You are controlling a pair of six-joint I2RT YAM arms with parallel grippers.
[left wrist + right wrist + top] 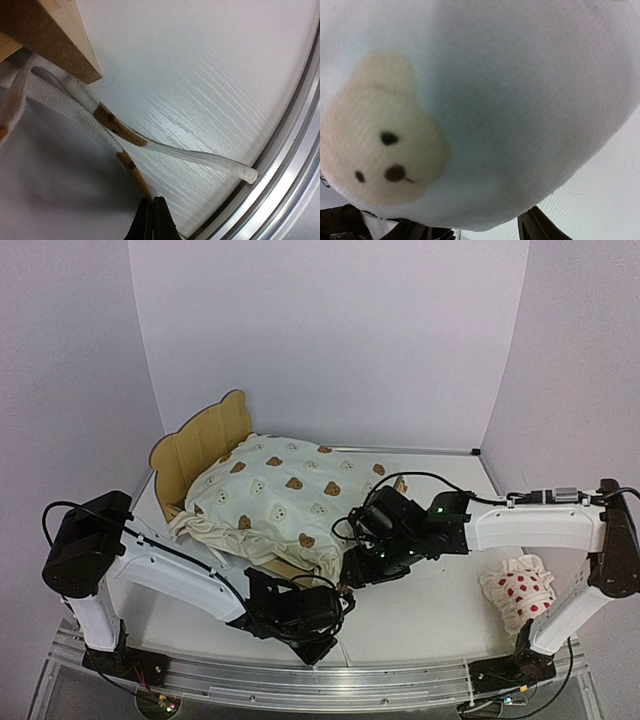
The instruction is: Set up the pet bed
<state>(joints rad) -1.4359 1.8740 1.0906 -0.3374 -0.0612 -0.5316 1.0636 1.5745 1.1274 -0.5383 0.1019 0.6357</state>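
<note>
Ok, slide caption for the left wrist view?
Left hand pinches a cushion tie beside a corner of the pet bed.

A robot lab: plain white backdrop (330, 340), aluminium rail (300, 680).

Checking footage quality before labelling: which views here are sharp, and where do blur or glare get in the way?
Top external: evenly lit and sharp, only soft shadows on the table. Left wrist: the tie and the table's grain are in focus, with a mild sheen on the surface. Right wrist: the cushion sits too close and fills the frame, so its bear print is blurred.
</note>
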